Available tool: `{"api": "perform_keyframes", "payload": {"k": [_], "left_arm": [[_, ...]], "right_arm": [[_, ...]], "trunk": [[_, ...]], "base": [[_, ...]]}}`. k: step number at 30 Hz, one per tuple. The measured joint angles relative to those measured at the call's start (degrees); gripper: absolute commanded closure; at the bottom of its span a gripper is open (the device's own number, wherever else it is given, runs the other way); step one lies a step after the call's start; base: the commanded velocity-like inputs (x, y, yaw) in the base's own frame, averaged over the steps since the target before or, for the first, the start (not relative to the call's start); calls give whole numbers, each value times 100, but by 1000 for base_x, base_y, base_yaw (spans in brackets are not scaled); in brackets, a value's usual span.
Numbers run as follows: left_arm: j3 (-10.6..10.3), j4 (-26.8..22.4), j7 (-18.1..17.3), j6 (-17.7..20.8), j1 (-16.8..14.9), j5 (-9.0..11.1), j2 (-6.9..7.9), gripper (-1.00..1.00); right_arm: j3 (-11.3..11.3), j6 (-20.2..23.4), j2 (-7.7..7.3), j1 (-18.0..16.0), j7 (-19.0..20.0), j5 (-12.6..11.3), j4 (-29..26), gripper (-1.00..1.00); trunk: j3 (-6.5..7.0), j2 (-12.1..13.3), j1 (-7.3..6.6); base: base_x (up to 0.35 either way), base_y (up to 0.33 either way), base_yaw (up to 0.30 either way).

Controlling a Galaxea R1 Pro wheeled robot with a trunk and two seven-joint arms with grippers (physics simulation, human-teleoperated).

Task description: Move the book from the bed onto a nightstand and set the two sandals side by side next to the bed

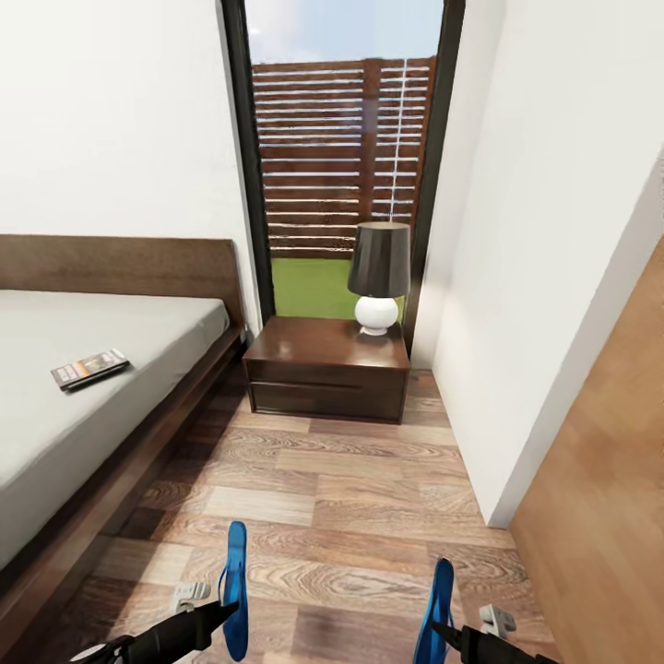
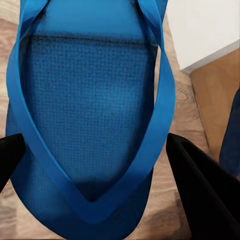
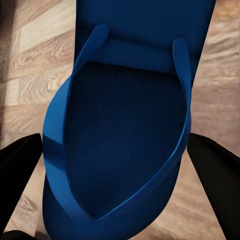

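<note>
The book (image 1: 89, 368) lies on the light-grey mattress of the bed (image 1: 55, 433) at the left. The nightstand (image 1: 327, 364) stands by the headboard under the window. My left gripper (image 1: 224, 612) is shut on one blue sandal (image 1: 237, 581), held on edge above the floor. My right gripper (image 1: 441, 634) is shut on the other blue sandal (image 1: 439, 599), also on edge. In the left wrist view the sandal (image 2: 90, 100) sits between the black fingers (image 2: 200, 185). In the right wrist view the second sandal (image 3: 125, 125) sits between the fingers (image 3: 17, 175).
A lamp (image 1: 379, 277) with a dark shade stands on the nightstand's right rear corner. A white wall (image 1: 535, 277) and a wooden panel (image 1: 609, 498) close the right side. Wood-plank floor (image 1: 332, 498) runs between bed and wall.
</note>
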Motion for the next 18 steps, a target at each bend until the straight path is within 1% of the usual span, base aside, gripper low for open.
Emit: {"api": "perform_keyframes", "payload": {"k": [1, 2, 5, 9, 18], "left_arm": [[-4, 26, 147, -1, 1, -41, -37, 100], [-5, 66, 212, -4, 1, -56, -65, 100], [-5, 187, 291, -60, 0, -76, -114, 100], [-4, 258, 323, -271, 0, -74, -137, 100], [4, 278, 323, -360, 0, -84, -138, 100]], "right_arm": [[1, -2, 3, 0, -2, 0, 2, 100], [1, -5, 4, 0, -3, 0, 3, 100], [2, -6, 5, 0, 0, 0, 3, 100], [2, -3, 4, 0, 7, 0, 4, 100], [1, -2, 3, 0, 14, 8, 4, 100]], "trunk": [[22, 1, -2], [44, 3, -5], [98, 122, -70], [170, 282, -158], [332, 643, -356]], "base": [[0, 0, 0], [0, 0, 0], [0, 0, 0], [0, 0, 0], [0, 0, 0]]}}
